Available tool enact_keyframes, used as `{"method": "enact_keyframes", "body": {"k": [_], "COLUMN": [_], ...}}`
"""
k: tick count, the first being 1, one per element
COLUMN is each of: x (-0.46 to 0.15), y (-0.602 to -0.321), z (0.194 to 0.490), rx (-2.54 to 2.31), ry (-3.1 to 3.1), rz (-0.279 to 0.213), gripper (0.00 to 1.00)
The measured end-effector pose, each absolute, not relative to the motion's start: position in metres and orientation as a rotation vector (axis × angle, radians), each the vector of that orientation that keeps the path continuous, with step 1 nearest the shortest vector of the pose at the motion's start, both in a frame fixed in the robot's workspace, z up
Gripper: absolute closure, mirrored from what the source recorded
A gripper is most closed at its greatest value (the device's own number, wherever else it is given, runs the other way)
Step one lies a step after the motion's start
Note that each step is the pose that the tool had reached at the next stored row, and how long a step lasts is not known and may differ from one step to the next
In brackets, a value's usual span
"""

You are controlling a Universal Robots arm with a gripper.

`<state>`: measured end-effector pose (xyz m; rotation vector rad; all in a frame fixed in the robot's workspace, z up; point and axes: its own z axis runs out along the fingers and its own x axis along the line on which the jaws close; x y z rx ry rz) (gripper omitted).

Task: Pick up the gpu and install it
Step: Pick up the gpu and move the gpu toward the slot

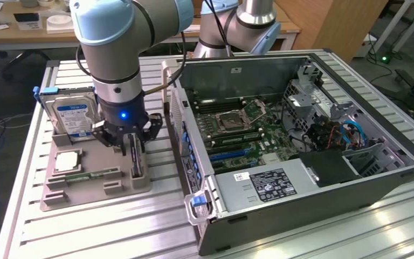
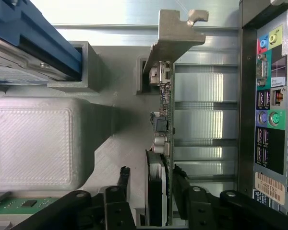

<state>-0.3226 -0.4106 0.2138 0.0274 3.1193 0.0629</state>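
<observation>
Grey tray (image 1: 92, 190) holds the gpu (image 2: 162, 125) upright in its slot, fingers (image 2: 181, 179) apart astride it.

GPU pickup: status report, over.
Gripper open, fingers straddling the gpu. The gpu stands on edge in the grey holder, not yet lifted. Nothing in the way; hard drive stands apart.

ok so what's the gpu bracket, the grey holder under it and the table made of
gpu bracket: bare metal by its look, dull silver, a thin bent sheet.
grey holder: probably 3D-printed plastic, matte, with fine layer lines across its block.
table: likely aluminium, brushed silver slats that throw back the light.
</observation>
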Motion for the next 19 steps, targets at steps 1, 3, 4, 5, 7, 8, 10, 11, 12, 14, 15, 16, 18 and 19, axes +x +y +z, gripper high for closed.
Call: {"method": "enact_keyframes", "body": {"k": [1, 3, 4, 5, 7, 8, 10, 11, 12, 14, 15, 16, 18, 19], "x": [-0.3226, -0.3226, -0.3226, -0.3226, -0.3225, -0.3226, -0.3225, -0.3225, -0.3225, -0.3225, -0.3225, -0.3224, -0.3224, -0.3224], "y": [-0.4106, -0.4106, -0.4106, -0.4106, -0.4106, -0.4106, -0.4106, -0.4106, -0.4106, -0.4106, -0.4106, -0.4106, -0.4106, -0.4106], "z": [0.2138, 0.2138, 0.2138, 0.2138, 0.2138, 0.2138, 0.2138, 0.2138, 0.2138, 0.2137, 0.2137, 0.2137, 0.2137, 0.2137], "rx": [0.027, 0.027, 0.027, 0.027, 0.027, 0.027, 0.027, 0.027, 0.028, 0.028, 0.028, 0.027, 0.028, 0.027], "ry": [3.119, 3.119, 3.119, 3.119, 3.119, 3.119, 3.119, 3.119, 3.119, 3.119, 3.119, 3.119, 3.119, 3.119], "rz": [0.063, 0.063, 0.063, 0.063, 0.063, 0.063, 0.063, 0.063, 0.063, 0.063, 0.063, 0.063, 0.062, 0.062], "gripper": [0.48, 0.54, 0.54, 0.56, 0.62, 0.62, 0.62, 0.62, 0.62, 0.64, 0.71, 0.71, 0.72, 0.73]}}
